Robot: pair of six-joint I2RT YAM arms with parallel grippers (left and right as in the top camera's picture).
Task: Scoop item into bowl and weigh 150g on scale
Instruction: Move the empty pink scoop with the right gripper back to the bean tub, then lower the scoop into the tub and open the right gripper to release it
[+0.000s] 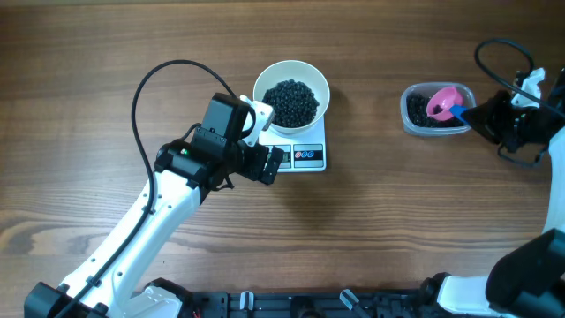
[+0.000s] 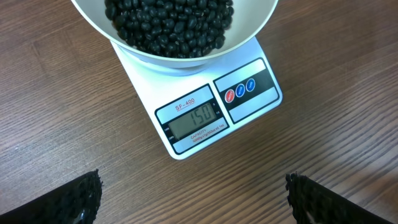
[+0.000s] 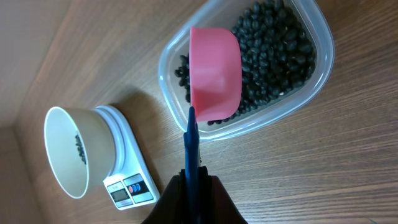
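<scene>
Bowl (image 1: 291, 69) w/ beans (image 1: 291, 102) on scale (image 1: 306, 157), beside released L jaws, R jaws grasping scoop (image 3: 214, 68)

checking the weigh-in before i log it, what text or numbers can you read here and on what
"SF-400": on the scale, above its display
"150": on the display
Small print beneath the display: too small to read
Marks on the round buttons: too small to read
bowl, tub, pink scoop: no text seen
</scene>
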